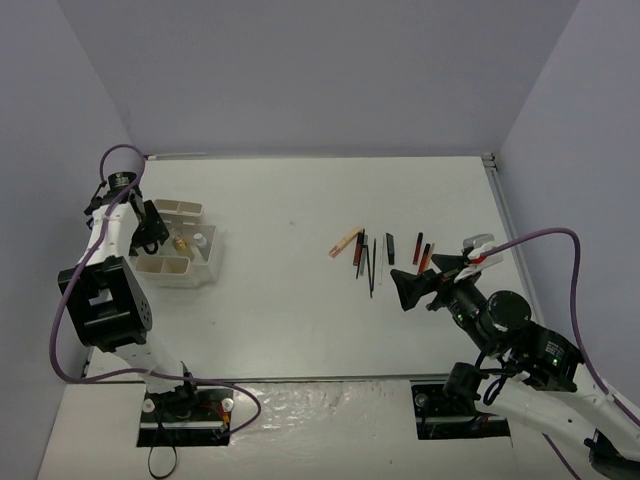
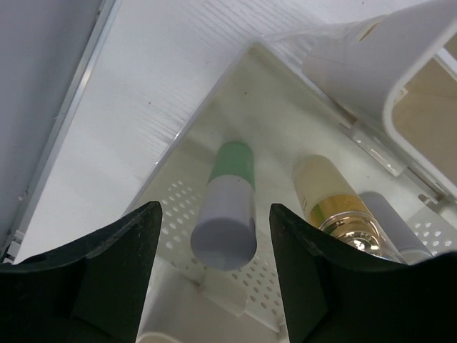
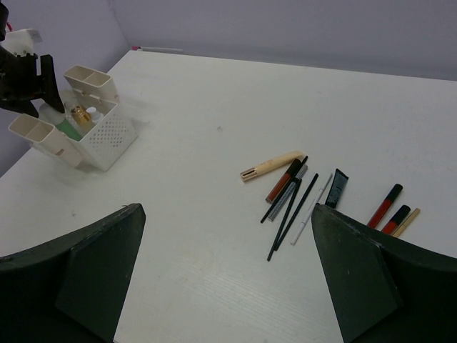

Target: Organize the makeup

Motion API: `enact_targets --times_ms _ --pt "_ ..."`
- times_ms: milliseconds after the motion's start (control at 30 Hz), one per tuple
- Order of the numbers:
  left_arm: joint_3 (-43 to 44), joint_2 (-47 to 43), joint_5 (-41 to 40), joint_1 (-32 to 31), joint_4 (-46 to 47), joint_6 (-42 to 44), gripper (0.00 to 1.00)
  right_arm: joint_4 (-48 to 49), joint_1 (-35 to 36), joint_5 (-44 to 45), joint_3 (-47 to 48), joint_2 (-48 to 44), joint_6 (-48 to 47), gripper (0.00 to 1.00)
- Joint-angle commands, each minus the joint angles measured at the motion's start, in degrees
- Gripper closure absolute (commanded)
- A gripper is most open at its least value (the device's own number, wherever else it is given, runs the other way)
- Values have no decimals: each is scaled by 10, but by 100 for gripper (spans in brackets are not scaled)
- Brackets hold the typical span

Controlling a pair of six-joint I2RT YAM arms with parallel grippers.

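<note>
Bright, even overhead light; faint soft shadows on the white surface [image 1: 300,320]. Blurred black claw fingers [image 2: 107,286] close up; glare on glossy gold bottle [image 2: 350,218].

We see a white plastic tray [image 2: 178,196] patterned with rows of small round holes. Inside, a cylindrical bottle [image 2: 227,214] is pale grey with a green end, and its neighbour bottle [image 2: 335,207] is cream with shiny gold. On the white table [image 3: 214,107] lie a tan wooden stick [image 3: 270,165], thin black pencils [image 3: 293,216] and a red-and-black tube [image 3: 385,206].
</note>
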Motion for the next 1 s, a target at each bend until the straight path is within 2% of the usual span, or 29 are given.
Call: enact_targets --times_ms 0,233,433,567,667,733,833,967 --pt "45 -56 -35 4 -27 -2 41 32 1 13 1 7 -6 0" --pt "89 -97 -20 4 -61 -5 37 33 1 26 9 27 5 0" --pt "149 -167 39 -14 -86 -10 30 26 1 72 28 96 48 0" --pt "171 -207 58 -94 -103 -1 22 16 -3 113 43 168 80 1" --pt "154 -226 80 -147 -98 0 16 16 -13 115 56 236 101 1" --pt "131 -243 88 -213 -84 -3 13 17 -40 99 74 298 128 2" --pt "82 -261 107 -272 -54 -2 9 35 -81 46 92 373 158 4" --pt "11 -281 141 -315 5 -1 3 68 -113 24 132 481 184 7"
